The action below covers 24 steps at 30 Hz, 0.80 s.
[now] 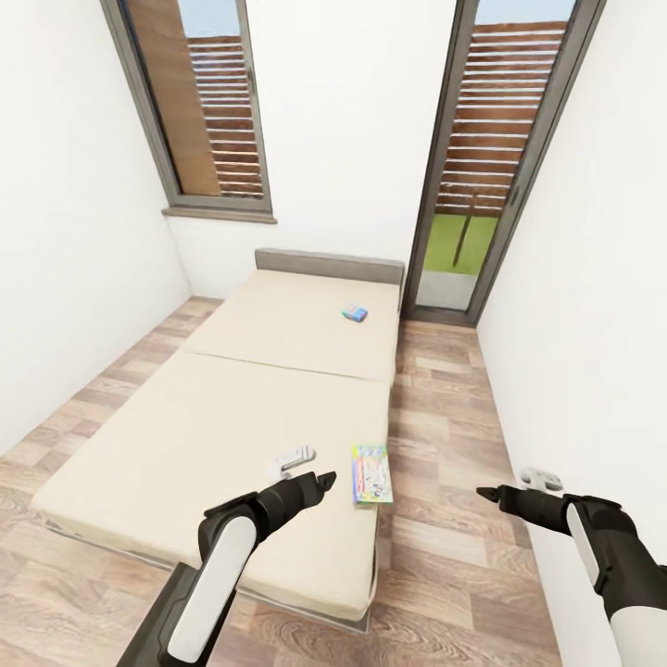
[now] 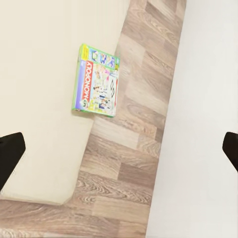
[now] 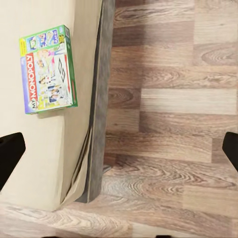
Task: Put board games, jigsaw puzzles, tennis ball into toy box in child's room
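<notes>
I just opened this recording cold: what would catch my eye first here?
The wide beige bed takes up the room's middle, with a colourful Monopoly box lying flat near its right edge. A small blue game box lies near the grey headboard, and both open grippers, left gripper and right gripper, hover in front.

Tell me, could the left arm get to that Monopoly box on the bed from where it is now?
Probably yes. The Monopoly box lies flat near the bed's near right edge, just beside the left gripper, whose fingers are spread. Nothing stands between them; only bare mattress.
</notes>
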### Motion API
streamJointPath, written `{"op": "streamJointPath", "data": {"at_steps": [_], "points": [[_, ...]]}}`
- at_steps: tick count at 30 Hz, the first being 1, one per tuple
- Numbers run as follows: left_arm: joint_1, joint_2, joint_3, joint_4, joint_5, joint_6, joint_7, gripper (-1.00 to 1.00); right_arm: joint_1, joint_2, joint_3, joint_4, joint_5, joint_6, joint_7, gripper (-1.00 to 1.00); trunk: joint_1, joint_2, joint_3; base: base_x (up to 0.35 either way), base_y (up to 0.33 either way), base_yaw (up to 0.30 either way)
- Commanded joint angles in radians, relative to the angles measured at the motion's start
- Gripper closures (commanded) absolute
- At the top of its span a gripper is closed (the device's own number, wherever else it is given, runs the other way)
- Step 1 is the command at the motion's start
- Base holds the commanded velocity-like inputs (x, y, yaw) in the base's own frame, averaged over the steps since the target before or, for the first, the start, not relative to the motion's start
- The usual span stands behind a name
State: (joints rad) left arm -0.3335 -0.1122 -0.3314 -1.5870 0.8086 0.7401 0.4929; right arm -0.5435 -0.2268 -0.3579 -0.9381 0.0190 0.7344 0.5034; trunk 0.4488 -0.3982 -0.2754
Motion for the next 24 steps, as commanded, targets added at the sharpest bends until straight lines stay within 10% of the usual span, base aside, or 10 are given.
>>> {"op": "streamJointPath", "data": {"at_steps": [1, 16, 24], "points": [[0.0, 0.0, -0.001, -0.001, 0.01, 0.001, 0.01, -1.0, -0.001, 0.0, -0.001, -0.001, 0.003, 0.005, 0.013, -1.0, 0.001, -0.002, -0.002, 0.334, 0.003, 0.0], [0.02, 0.007, 0.012, -0.002, 0.011, 0.0, 0.007, -1.0, 0.001, 0.004, 0.017, 0.006, 0.011, 0.001, 0.064, -1.0, 0.001, -0.002, -0.002, 0.159, 0.001, 0.0], [0.025, 0.029, 0.014, 0.01, 0.049, 0.02, 0.009, -1.0, -0.044, 0.049, 0.036, 0.013, -0.03, 0.022, 0.108, -1.0, 0.001, -0.002, -0.002, 0.0, 0.0, 0.0]]}}
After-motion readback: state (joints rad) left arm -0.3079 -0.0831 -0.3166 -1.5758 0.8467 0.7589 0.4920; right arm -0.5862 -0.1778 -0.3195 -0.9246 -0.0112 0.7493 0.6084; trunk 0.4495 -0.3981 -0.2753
